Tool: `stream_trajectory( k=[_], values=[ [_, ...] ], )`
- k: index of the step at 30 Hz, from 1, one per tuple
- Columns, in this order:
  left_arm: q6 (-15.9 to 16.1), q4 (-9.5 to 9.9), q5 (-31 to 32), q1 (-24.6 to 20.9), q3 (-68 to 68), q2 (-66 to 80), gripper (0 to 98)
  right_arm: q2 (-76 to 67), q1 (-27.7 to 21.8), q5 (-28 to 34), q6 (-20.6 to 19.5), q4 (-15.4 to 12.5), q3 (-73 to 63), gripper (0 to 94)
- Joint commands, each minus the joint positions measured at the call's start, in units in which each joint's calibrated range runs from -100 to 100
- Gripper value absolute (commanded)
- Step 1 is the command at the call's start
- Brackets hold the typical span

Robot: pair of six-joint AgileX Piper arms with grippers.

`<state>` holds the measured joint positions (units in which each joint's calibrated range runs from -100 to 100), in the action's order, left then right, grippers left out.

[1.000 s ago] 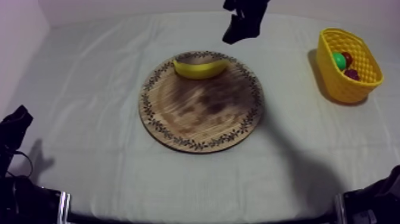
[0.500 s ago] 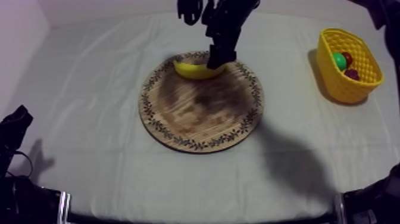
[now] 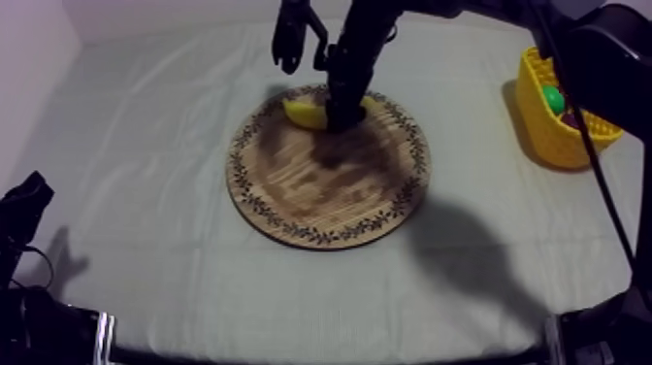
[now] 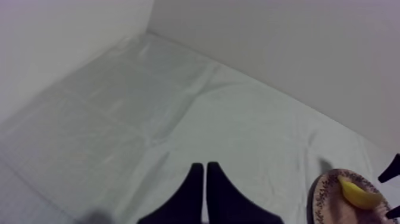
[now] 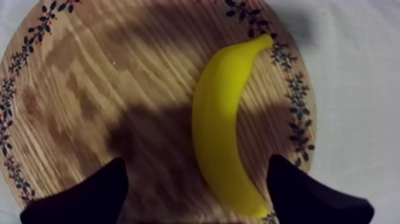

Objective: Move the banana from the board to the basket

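Banana (image 3: 304, 113): lay on wooden board's (image 3: 330, 189) far rim, upper centre of frame. Right gripper (image 5: 196, 193): hung over it, fingers spread to either side, clasping nothing. Left gripper (image 4: 205, 171): pinched closed, empty, lower left. Yellow basket (image 3: 543, 131): stood at right edge, well apart.

The right arm (image 3: 367, 39) is a matt black, jointed limb built of blocky, bulging housings, and the right end effector (image 5: 196, 164) carries two plain black fingers (image 5: 89, 196), broad at the root and tapering to blunt, rounded tips. The left end effector (image 4: 205, 168) has the same pair of smooth black fingers (image 4: 191, 199), each a long narrow wedge. The left arm (image 3: 24, 209) reads as a dark, angular black mass, with what may be a pale silver-grey band (image 3: 102, 335) near its base, too dim to be sure.
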<state>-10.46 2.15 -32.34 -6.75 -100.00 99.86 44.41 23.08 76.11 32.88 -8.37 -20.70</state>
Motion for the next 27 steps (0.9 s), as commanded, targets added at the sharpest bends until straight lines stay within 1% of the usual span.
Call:
stream_trajectory(
  k=[1, 8, 15, 19, 23, 27],
  values=[
    [0.0, -0.03, 0.0, 0.0, 0.0, 0.0, 0.1, 1.5, 0.2, 0.3, -0.4, 0.6, -1.1, 76.0],
    [0.0, -0.03, 0.0, 0.0, 0.0, 0.0, 0.1, 5.5, 0.7, 0.8, -1.8, 1.8, -4.9, 74.0],
    [0.0, -0.03, 0.0, 0.0, 0.0, 0.0, 0.1, 8.5, 0.8, 2.3, -2.9, 3.2, -8.3, 69.4],
    [0.0, -0.03, 0.0, 0.0, 0.0, 0.0, 0.1, 9.6, 0.8, 2.4, -3.2, 3.8, -9.0, 63.7],
    [0.0, -0.03, 0.0, 0.0, 0.0, 0.0, 0.1, 10.5, 1.2, 2.8, -3.7, 4.5, -9.6, 54.9],
    [0.0, -0.03, 0.0, 0.0, 0.0, 0.0, 0.1, 10.8, 1.3, 2.9, -3.5, 4.4, -9.6, 48.8]
  ],
)
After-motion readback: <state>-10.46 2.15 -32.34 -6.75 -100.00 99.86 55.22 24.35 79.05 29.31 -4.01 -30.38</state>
